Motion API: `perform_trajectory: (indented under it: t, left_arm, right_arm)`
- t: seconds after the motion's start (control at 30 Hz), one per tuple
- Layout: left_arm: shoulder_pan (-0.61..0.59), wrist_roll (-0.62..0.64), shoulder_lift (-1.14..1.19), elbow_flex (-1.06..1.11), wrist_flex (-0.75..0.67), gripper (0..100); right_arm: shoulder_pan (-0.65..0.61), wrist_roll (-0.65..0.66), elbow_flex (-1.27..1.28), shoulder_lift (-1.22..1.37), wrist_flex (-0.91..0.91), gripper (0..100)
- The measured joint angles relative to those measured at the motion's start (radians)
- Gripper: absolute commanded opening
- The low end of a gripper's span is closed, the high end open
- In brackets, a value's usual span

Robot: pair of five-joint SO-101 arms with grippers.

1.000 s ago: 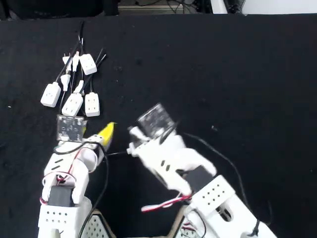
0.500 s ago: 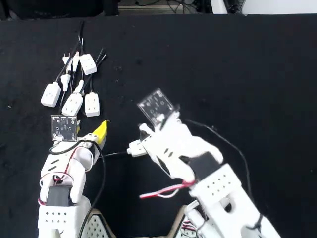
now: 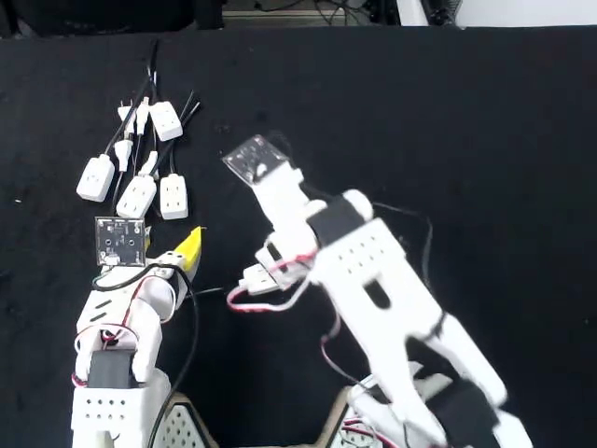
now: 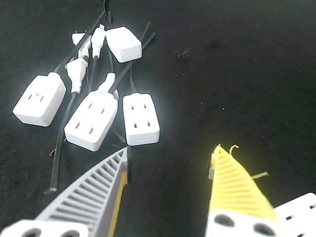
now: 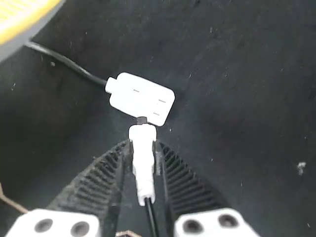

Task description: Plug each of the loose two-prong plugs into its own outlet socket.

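One two-prong plug (image 5: 143, 160), pinched in right gripper (image 5: 142, 145) jaws, newly swung over its outlet socket (image 5: 140, 98), insertion not yet begun; left gripper (image 4: 170, 151) jaws spread.

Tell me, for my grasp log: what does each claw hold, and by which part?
Right claw pinches a white plug by its body; left claw holds nothing.

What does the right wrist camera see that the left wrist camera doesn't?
Right wrist view: the right gripper shut on a white plug, whose tip is above a lone socket. Left wrist view: the open left gripper near a cluster of sockets and loose plugs. Both: the black table.
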Motion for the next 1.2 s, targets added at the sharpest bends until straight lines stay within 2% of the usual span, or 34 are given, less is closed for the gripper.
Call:
perform_trajectory:
  t: [0.27,0.5,0.63,0.9,1.2]
  left_arm:
    - [0.000,0.000,0.000,0.000,0.000,26]
    - [0.000,0.000,0.000,0.000,0.000,26]
    - [0.000,0.000,0.000,0.000,0.000,26]
    - [0.000,0.000,0.000,0.000,0.000,26]
    - [0.000,0.000,0.000,0.000,0.000,26]
  right_arm:
    - [0.000,-0.009,-0.146,0.199,0.071,1.1]
    - [0.003,-0.175,-0.236,0.348,0.149,1.1]
    - [0.008,-0.218,-0.307,0.404,0.206,1.1]
    - [0.008,-0.307,-0.328,0.486,0.201,1.1]
    - [0.008,-0.345,-0.328,0.497,0.147,1.1]
